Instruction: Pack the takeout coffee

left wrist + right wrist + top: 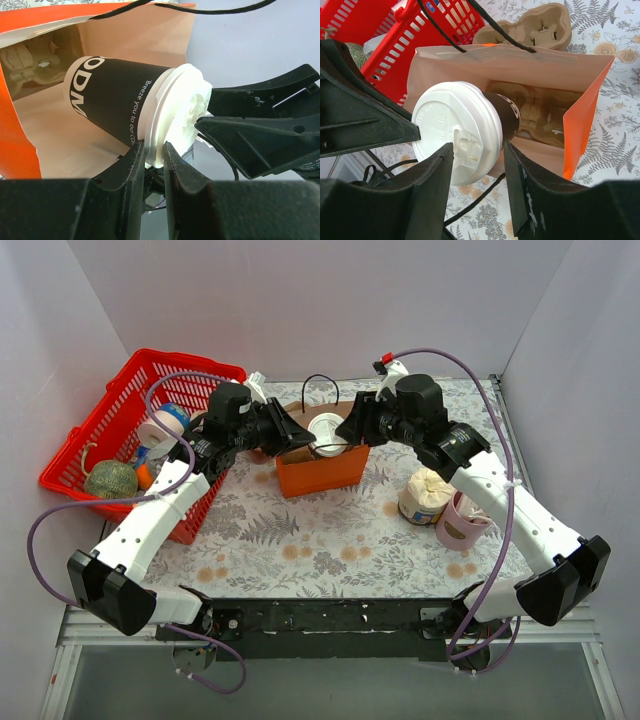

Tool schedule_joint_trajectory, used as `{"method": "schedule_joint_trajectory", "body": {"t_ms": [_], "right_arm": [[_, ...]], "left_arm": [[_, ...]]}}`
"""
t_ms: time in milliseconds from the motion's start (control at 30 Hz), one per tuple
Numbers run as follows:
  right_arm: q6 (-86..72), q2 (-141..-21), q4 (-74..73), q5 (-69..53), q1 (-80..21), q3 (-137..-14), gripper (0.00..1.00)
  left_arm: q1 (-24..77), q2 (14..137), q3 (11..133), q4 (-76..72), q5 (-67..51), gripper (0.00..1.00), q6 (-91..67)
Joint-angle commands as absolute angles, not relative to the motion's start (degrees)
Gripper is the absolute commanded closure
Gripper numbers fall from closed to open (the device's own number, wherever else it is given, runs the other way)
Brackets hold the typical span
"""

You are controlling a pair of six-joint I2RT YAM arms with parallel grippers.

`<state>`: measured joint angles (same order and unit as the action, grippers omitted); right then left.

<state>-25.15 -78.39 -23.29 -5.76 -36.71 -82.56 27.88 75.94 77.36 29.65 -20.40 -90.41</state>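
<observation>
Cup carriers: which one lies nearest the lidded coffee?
The carrier inside the orange bag, beside the takeout coffee; the other carrier lies outside, beyond it.

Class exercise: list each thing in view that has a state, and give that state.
takeout coffee: lidded, tilted, base inside the bag
orange paper bag: upright, open
left gripper: jaws shut on its lid rim
right gripper: jaws apart, flanking the lid
red basket: loaded
</observation>
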Motion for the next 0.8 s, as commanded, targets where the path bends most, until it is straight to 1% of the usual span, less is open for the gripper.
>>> {"method": "schedule_joint_trajectory", "body": {"t_ms": [0, 300, 400, 433, 467, 633, 667, 733, 767], "right_arm": [[-25.5, -78.8, -20.4, -5.9, -36.4, -82.6, 0.49], [-24.8, -80.4, -21.3, -6.1, -36.4, -83.3, 0.51], [-24.8, -80.3, -20.7, -7.2, -36.4, -83.4, 0.58], [-24.8, -80.2, -20.5, -7.6, -36.4, -83.3, 0.64], [-24.8, -79.8, -19.9, -7.6, -36.4, -83.1, 0.67], [-25.4, -79.1, -19.8, -7.2, -36.4, -82.8, 0.79], [-25.5, -78.9, -19.8, -7.2, -36.4, -82.6, 0.80], [-26.0, -78.9, -19.9, -6.9, -36.3, -82.7, 0.84], [-26.3, -78.8, -19.8, -6.9, -36.4, -82.5, 0.84]], "left_arm": [[27.8, 73.0, 76.8, 28.6, -20.7, 1.00, -90.4], [27.8, 73.0, 76.3, 27.2, -21.3, 1.00, -90.4], [27.8, 73.4, 76.5, 27.2, -21.3, 1.00, -90.5], [27.8, 73.6, 76.5, 27.2, -21.4, 1.00, -90.4], [27.8, 73.5, 76.5, 27.2, -21.4, 1.00, -90.3], [27.8, 73.8, 76.8, 27.7, -21.2, 1.00, -89.8], [27.8, 73.8, 77.0, 27.7, -21.0, 0.99, -89.7], [27.8, 73.8, 77.2, 28.0, -20.8, 0.92, -89.3], [27.8, 73.8, 77.4, 28.2, -20.7, 0.89, -89.1]]}}
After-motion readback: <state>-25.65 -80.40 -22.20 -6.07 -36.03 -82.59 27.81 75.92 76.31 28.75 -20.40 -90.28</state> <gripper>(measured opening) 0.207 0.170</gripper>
